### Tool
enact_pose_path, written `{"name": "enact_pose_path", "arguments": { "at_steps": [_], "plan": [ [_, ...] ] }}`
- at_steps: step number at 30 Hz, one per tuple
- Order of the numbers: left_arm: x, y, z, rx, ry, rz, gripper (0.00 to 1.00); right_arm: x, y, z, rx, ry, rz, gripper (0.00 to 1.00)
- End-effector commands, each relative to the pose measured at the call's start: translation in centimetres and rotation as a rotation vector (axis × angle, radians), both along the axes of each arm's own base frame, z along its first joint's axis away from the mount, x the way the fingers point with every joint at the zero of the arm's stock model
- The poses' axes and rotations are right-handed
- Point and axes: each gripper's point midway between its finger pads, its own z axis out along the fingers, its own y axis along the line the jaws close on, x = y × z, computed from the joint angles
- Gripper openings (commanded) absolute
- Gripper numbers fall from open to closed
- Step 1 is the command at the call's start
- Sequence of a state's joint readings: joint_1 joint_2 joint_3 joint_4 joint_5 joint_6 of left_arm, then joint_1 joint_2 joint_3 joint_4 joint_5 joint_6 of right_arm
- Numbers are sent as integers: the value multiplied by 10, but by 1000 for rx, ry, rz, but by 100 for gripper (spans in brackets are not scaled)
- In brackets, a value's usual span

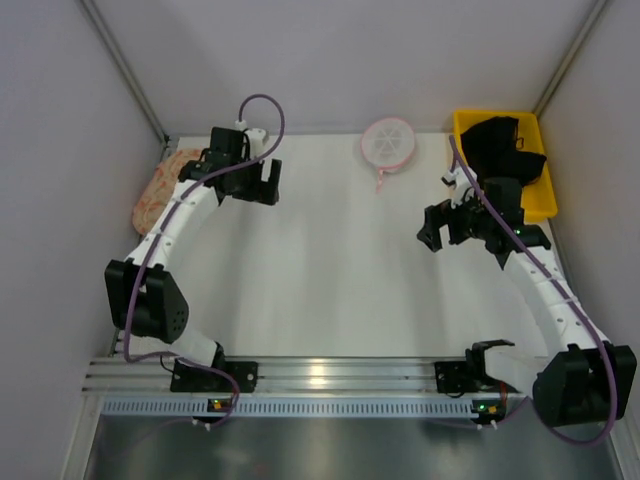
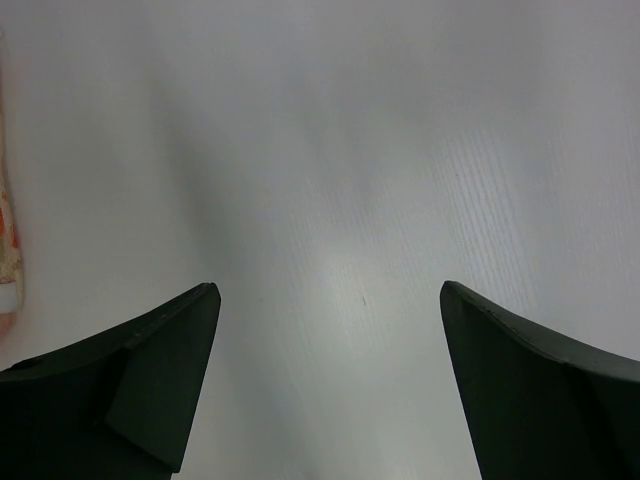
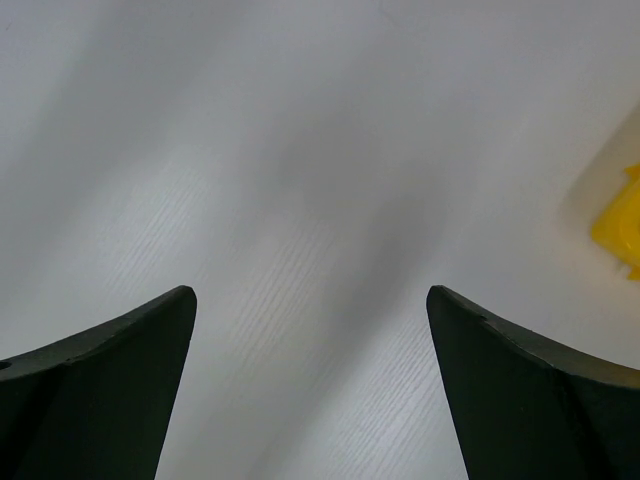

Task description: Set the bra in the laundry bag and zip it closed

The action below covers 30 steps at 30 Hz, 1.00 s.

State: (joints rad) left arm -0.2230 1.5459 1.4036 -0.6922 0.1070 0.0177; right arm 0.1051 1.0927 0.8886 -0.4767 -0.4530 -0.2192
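The black bra [image 1: 505, 148] lies bunched in a yellow bin [image 1: 545, 200] at the back right. At the far left edge rests the cream, pink-speckled laundry bag [image 1: 163, 190], and a sliver of it [image 2: 8, 240] shows at the left margin of the left wrist view. My left gripper [image 1: 262, 184] hovers just right of the bag, open, with only bare white table between its fingers [image 2: 330, 290]. The right gripper [image 1: 437, 228] hangs in front and to the left of the bin, also open and empty [image 3: 310, 292]. A corner of the yellow bin [image 3: 620, 225] shows in the right wrist view.
A small round white mesh disc [image 1: 388, 143] with a pink rim and cord lies at the back centre. Grey walls close in the white table [image 1: 320, 290] on the left, right and back. An aluminium rail [image 1: 330, 375] runs along the near edge.
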Motion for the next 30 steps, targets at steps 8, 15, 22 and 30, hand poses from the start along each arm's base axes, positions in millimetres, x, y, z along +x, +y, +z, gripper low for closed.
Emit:
{"name": "enact_pose_path", "arguments": {
  "at_steps": [8,15,22,30],
  "plan": [
    [106,103,22,-18,-39,365,93,8,6,1,-18,40,26,99],
    [139,163,-17,53,4,471,87,12,6,2,-9,60,16,99],
    [153,217,-57,85,56,573,85,8,5,1,-12,62,11,99],
    [148,250,-125,200,177,525,86,6,5,-1,-14,67,15,99]
  ]
}}
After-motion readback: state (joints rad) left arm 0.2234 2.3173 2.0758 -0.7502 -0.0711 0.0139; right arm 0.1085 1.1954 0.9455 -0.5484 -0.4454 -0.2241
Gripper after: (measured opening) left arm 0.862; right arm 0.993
